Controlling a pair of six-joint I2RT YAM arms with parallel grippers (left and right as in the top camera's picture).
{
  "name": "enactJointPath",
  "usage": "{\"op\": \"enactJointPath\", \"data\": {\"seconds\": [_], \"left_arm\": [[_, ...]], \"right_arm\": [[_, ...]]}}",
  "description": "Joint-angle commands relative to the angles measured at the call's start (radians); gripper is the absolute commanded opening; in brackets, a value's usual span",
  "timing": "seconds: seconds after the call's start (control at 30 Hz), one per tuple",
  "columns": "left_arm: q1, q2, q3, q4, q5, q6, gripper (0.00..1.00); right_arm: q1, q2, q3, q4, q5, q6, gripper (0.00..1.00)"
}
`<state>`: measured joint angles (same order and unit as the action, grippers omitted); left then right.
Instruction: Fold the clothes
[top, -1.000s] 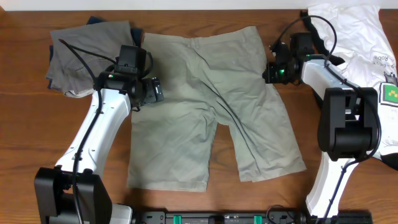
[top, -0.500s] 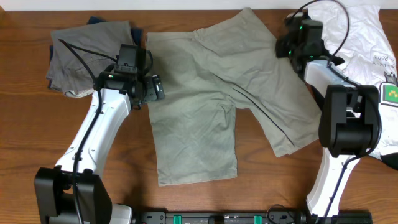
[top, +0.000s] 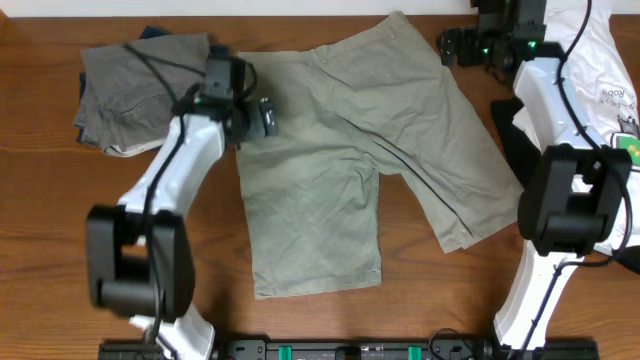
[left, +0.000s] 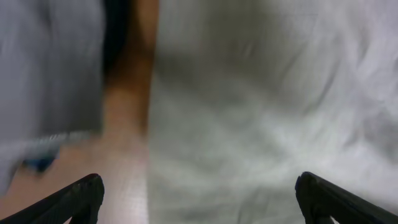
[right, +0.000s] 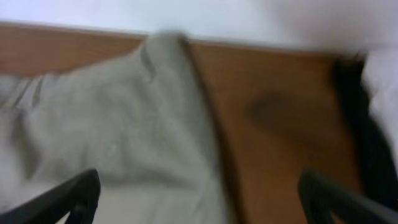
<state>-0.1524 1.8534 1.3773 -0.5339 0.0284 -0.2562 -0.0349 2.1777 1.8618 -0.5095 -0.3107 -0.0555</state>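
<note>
Right gripper (top: 450, 47), as I see it, hangs released and empty just off the far right corner of the khaki shorts (top: 340, 150), which lie spread across the middle of the table (top: 40, 200), while the left gripper (top: 268, 115) gapes empty over their left edge beside the grey pile (top: 130, 85).

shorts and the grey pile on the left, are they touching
Apart. The left wrist view shows a strip of bare table between the grey pile and the shorts.
</note>
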Motion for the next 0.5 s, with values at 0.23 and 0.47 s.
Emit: {"op": "enactJointPath", "data": {"seconds": [0.23, 0.47], "left_arm": [[0.039, 0.328, 0.507, -0.103, 0.014, 0.084, 0.97], [0.058, 0.434, 0.588, -0.084, 0.063, 0.145, 0.92]], "right_arm": [[0.087, -0.129, 0.05, -0.254, -0.056, -0.002, 0.99], [0.121, -0.129, 0.049, -0.289, -0.063, -0.002, 0.98]]}}
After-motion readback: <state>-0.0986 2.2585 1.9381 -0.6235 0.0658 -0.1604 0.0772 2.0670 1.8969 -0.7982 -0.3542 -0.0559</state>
